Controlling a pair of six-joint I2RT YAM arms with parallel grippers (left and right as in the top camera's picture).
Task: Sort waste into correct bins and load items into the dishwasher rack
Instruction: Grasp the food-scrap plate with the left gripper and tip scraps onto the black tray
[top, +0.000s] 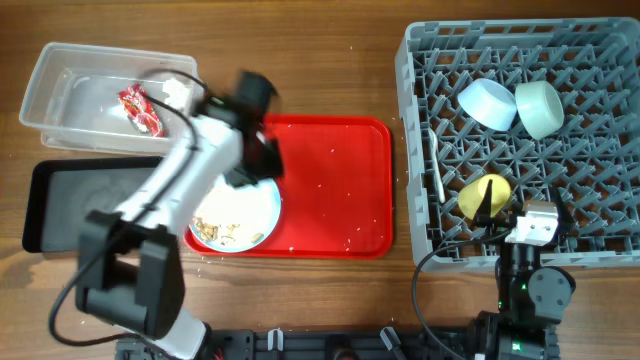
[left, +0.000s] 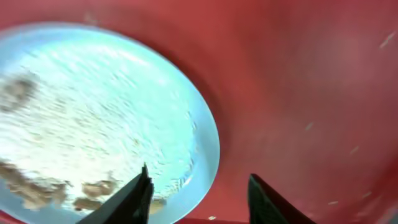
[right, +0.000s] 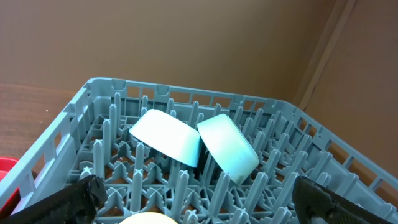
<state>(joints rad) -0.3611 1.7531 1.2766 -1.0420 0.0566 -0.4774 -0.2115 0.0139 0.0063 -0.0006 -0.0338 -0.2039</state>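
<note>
The pale blue plate (top: 243, 216) with beige food scraps (top: 222, 232) lies on the red tray's front left. My left gripper (top: 262, 165) is open at the plate's far right rim. In the left wrist view (left: 199, 173) one finger is over the plate (left: 124, 118) and the other over the red tray. The grey dishwasher rack (top: 420, 120) holds the blue bowl (top: 487, 103), the mint bowl (top: 538, 107), the yellow-green cup (top: 483, 196) and a white spoon (top: 437, 186). My right gripper (top: 538, 226) is open and empty above the rack's front half (right: 196, 186). The carrot is out of view.
The clear tub (top: 60, 75) at the far left holds the red wrapper (top: 140, 108) and the white tissue (top: 176, 88). The black tray (top: 60, 205) lies in front of it. The flat red serving tray (top: 340, 190) has small crumbs on it.
</note>
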